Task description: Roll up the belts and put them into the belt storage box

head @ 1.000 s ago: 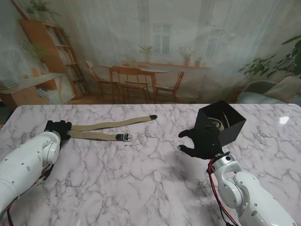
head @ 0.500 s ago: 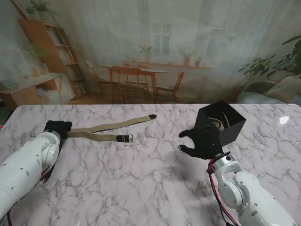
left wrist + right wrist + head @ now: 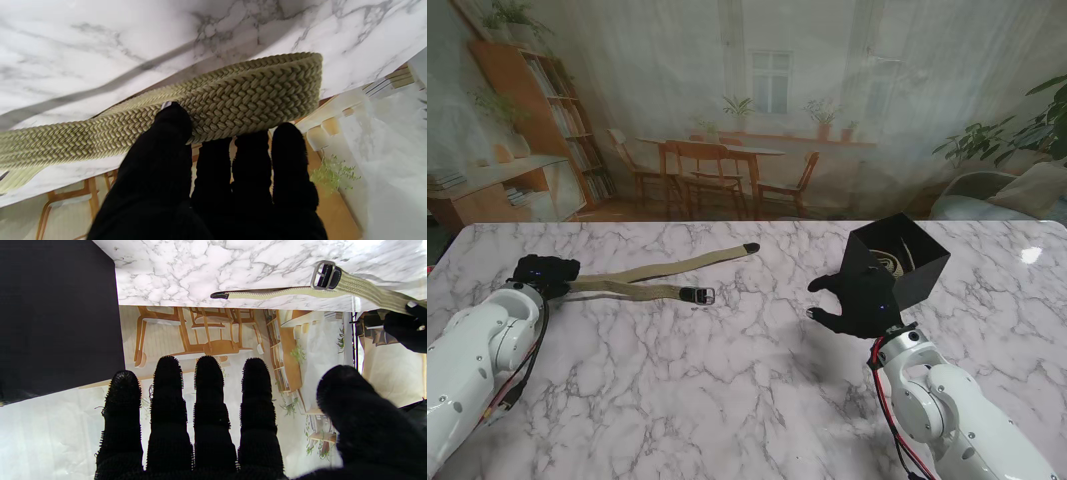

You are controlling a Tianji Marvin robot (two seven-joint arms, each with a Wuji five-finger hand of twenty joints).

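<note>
A tan woven belt (image 3: 642, 279) lies folded on the marble table's left half, its metal buckle (image 3: 702, 296) nearer to me and its dark tip (image 3: 752, 247) farther away. My left hand (image 3: 544, 273) in its black glove is shut on the belt's fold (image 3: 253, 96), thumb (image 3: 170, 126) pressed on the weave and the other fingers behind it. The black storage box (image 3: 897, 262) stands on the right, its open top facing up, with a rolled belt (image 3: 889, 265) inside. My right hand (image 3: 855, 303) is open, fingers spread (image 3: 206, 400), just in front of the box.
The marble table's (image 3: 727, 380) far edge runs behind the belt and box. The printed backdrop of a dining room hangs beyond it. In the right wrist view the box wall (image 3: 56, 316) fills one side, with the buckle (image 3: 325, 275) across the table.
My left hand has drawn back to the left with the belt's fold, lifting it slightly. The buckle end slid a little to the right. My right hand stayed still.
</note>
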